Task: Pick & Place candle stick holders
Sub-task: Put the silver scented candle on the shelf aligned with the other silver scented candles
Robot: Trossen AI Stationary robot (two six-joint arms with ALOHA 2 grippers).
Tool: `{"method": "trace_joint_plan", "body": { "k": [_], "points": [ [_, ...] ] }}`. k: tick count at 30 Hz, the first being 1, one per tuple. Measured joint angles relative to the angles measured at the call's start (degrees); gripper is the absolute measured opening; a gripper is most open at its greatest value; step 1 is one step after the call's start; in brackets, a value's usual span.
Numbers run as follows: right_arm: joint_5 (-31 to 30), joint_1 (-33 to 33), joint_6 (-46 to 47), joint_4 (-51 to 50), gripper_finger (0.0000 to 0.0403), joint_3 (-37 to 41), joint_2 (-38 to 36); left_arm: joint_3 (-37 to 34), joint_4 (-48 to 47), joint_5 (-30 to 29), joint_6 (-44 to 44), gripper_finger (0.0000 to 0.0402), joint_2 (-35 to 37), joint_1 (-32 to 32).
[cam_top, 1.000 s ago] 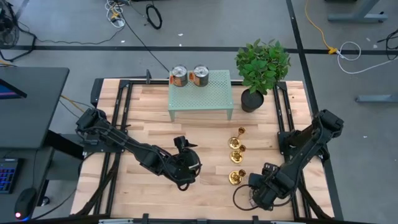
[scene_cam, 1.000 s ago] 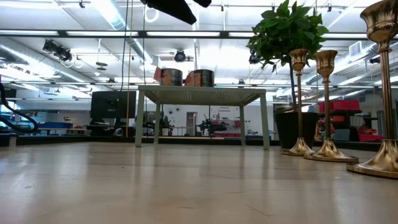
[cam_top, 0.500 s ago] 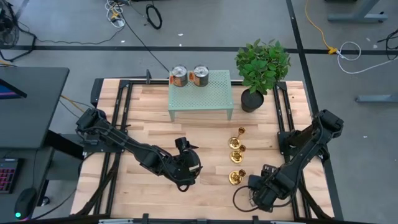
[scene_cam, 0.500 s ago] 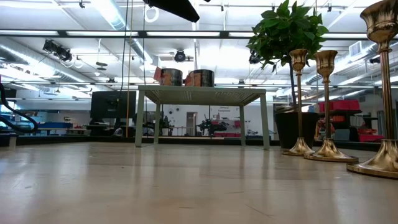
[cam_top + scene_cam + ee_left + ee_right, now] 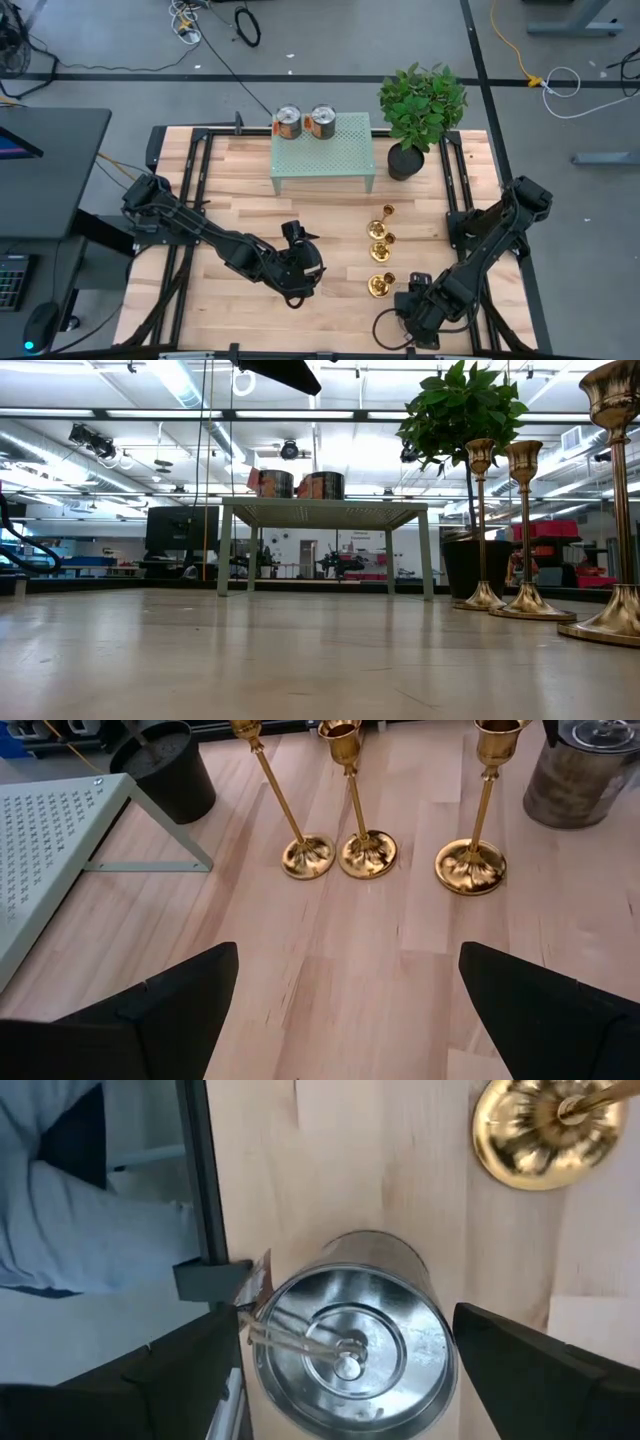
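Observation:
Three gold candle stick holders point(image 5: 381, 250) stand upright on their round bases in a row on the right half of the wooden table. They also show in the left wrist view point(image 5: 365, 810) and the low view point(image 5: 525, 530). My left gripper point(image 5: 348, 952) is open at mid-table point(image 5: 300, 263), pointing toward them and well short of them. My right gripper point(image 5: 414, 303) is open near the front edge. It points down over a silver tin can point(image 5: 345, 1345), with one finger on either side of the can's top. The nearest holder's base point(image 5: 545, 1130) is beside it.
A pale green perforated shelf point(image 5: 322, 150) at the back carries two labelled cans point(image 5: 304, 122). A potted plant point(image 5: 420, 110) stands to its right. Black frame rails point(image 5: 195, 180) run along the table's sides. A person's light blue trouser leg shows beyond the near edge.
My right gripper has turned at the wrist and shifted slightly toward the table's left, staying open over the can. The holders and my left gripper have kept still.

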State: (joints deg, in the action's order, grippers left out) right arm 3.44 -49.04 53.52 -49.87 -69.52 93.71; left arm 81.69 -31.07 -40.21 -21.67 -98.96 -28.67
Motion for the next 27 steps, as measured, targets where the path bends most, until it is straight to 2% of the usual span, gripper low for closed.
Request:
{"method": "trace_joint_plan", "body": {
  "k": [4,11,15,27],
  "points": [
    [0.0,0.0,1.5,-0.9,0.0373,0.0,0.0,0.0,-0.5,0.1,0.0,0.0390,0.0,0.0],
    [0.0,0.0,4.5,-2.0,0.0373,0.0,0.0,0.0,-0.5,4.4,1.5,0.0390,0.0,0.0],
    [0.0,0.0,3.8,-2.0,0.0373,0.0,0.0,0.0,-0.3,4.5,8.1,0.0390,0.0,0.0],
    [-2.6,0.0,4.0,-3.8,0.0373,0.0,0.0,0.0,0.6,4.5,8.4,0.0390,0.0,0.0]
  ]
}}
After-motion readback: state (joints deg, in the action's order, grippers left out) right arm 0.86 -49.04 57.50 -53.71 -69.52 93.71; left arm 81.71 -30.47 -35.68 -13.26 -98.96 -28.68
